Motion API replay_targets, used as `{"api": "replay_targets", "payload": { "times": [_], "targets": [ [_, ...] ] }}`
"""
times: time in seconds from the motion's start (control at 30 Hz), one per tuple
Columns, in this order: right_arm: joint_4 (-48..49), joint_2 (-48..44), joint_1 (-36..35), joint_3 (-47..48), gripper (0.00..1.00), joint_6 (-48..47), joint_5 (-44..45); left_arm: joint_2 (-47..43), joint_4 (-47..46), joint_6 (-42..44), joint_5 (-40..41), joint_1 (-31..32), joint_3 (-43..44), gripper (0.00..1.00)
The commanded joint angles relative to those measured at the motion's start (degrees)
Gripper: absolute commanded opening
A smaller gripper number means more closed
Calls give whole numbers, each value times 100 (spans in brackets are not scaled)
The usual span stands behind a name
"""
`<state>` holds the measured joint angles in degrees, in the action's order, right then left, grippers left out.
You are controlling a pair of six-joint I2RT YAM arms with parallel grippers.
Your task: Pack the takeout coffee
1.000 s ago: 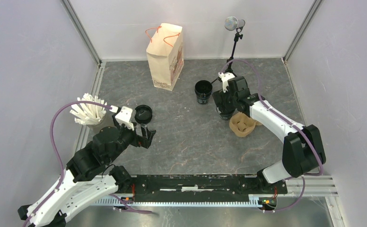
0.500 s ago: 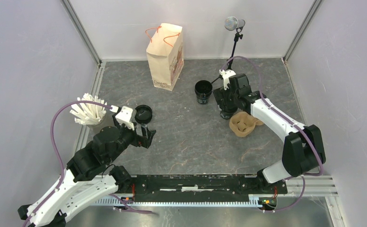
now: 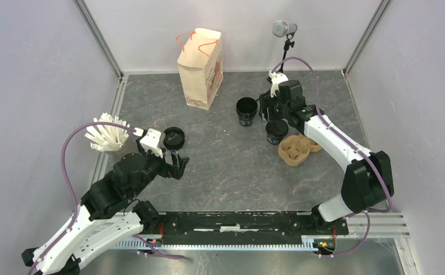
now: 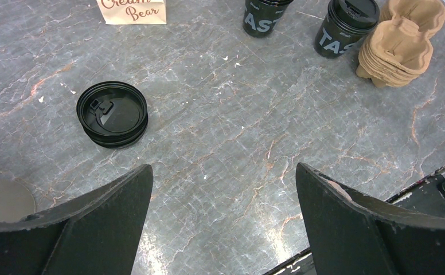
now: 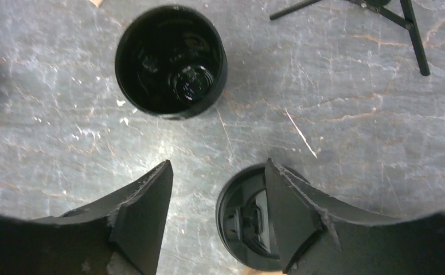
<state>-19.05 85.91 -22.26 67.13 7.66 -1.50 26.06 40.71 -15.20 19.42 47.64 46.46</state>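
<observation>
Two black takeout coffee cups stand at the back right. One has its lid on (image 3: 276, 130) (image 4: 345, 26) (image 5: 246, 220) and touches the brown pulp carrier (image 3: 295, 149). The other (image 3: 246, 110) (image 5: 171, 60) is lidless and looks empty. My right gripper (image 3: 268, 109) (image 5: 217, 166) hovers open between them and holds nothing, its right finger over the lidded cup's edge. A loose black lid (image 3: 174, 137) (image 4: 112, 113) lies at the left. Just near of that lid, my left gripper (image 3: 177, 163) (image 4: 223, 169) hangs wide open over bare table.
A beige paper bag (image 3: 200, 69) with orange handles stands upright at the back. A small tripod (image 3: 284, 34) stands behind the cups, its legs (image 5: 403, 23) near my right gripper. A cup of white sticks (image 3: 106, 134) sits at the left edge.
My right gripper has lifted off the lidded cup and drawn toward the back, leaving it standing beside the carrier; its jaws have narrowed somewhat. The left arm has not moved.
</observation>
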Motion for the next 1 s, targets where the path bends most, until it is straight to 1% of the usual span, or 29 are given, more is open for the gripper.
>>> {"api": "replay_targets", "payload": {
  "times": [0.0,0.07,0.13,0.2,0.23,0.3,0.5,0.67,0.77,0.97],
  "targets": [
    [958,197,-112,239,60,747,-37,-3,-37,369,19,0,-29,100],
    [1207,317,-166,274,52,932,75,21,-32,377,1,0,-23,100],
    [1327,486,-207,375,50,1037,115,30,-39,378,-21,0,-23,100],
    [1404,654,-254,476,51,1082,115,18,-54,378,-50,0,-32,100],
    [1434,745,-268,523,53,1110,254,7,-70,378,-54,-1,-48,100],
    [1422,896,-287,628,53,1111,319,5,-81,386,-74,0,-49,100],
    [1388,1115,-305,709,48,1035,642,30,-82,395,-86,0,-37,100],
    [1426,1189,-305,696,45,1012,688,53,-81,404,-96,0,-39,100],
    [1442,1265,-306,746,39,969,661,48,-81,404,-94,-2,-40,100],
    [1307,1446,-304,918,40,915,727,80,-81,413,-94,0,-40,100]
  ]
}}
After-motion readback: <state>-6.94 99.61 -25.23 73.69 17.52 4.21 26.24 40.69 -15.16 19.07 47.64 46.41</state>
